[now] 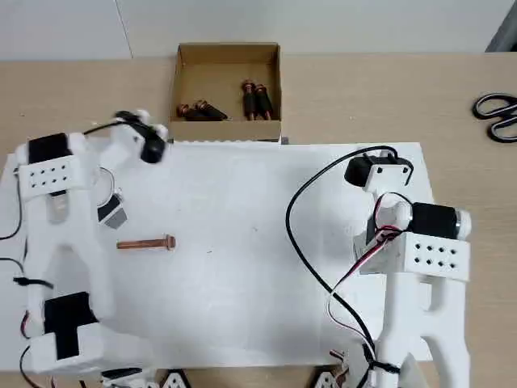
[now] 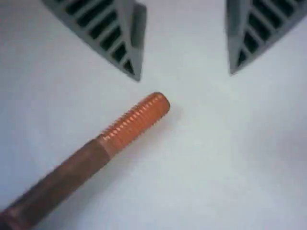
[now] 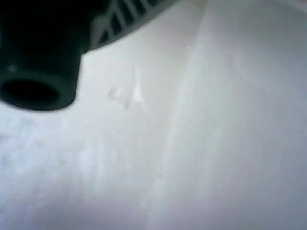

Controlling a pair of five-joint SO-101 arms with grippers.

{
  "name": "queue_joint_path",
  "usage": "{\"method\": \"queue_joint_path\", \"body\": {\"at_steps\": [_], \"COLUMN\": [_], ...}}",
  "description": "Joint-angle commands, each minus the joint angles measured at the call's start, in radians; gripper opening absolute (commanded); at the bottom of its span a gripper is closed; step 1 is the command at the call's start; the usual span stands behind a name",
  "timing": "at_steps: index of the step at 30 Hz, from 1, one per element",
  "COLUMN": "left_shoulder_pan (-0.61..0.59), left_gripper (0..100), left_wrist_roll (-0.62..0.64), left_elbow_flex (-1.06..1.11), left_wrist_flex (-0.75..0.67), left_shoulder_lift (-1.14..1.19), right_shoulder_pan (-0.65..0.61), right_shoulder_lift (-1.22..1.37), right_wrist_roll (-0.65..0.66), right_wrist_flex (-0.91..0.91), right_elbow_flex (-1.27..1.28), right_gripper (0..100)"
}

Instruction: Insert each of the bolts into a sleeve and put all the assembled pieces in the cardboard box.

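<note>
Left gripper (image 2: pixel 184 74) low over the white sheet (image 1: pixel 242 283) on the left side, fingers (image 2: pixel 125 45) spread wide, nothing between them. 1 copper bolt (image 1: pixel 145 242) lies flat on the sheet, loose, its threaded end just short of the gap between the left fingertips and not touching either. Right gripper (image 3: pixel 88 36) over the right part of the sheet, pinching a black sleeve (image 3: pixel 38 62) against its ribbed finger (image 3: pixel 122 21), the sleeve's open end off the surface. Cardboard box (image 1: pixel 229 50) sits on the wooden table (image 1: pixel 363 89) at the sheet's far edge, with 4 assembled pieces (image 1: pixel 256 99) inside: 2 lying left, 2 on the right. Scissors (image 1: pixel 497 115) at the table's far right, well apart from everything.
</note>
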Motion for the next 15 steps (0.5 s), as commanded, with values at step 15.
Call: {"method": "queue_joint_path", "body": {"at_steps": [15], "left_shoulder_pan": [0.121], "left_gripper": [19], "left_wrist_roll": [-0.479], "left_elbow_flex": [0.104], "left_wrist_flex": [0.051], "left_shoulder_lift": [-0.040], "right_shoulder_pan": [0.008], "right_shoulder_lift": [-0.033], "right_wrist_roll": [-0.002], "right_wrist_flex": [-0.007], "right_elbow_flex": [-0.006], "right_gripper": [0.3]}}
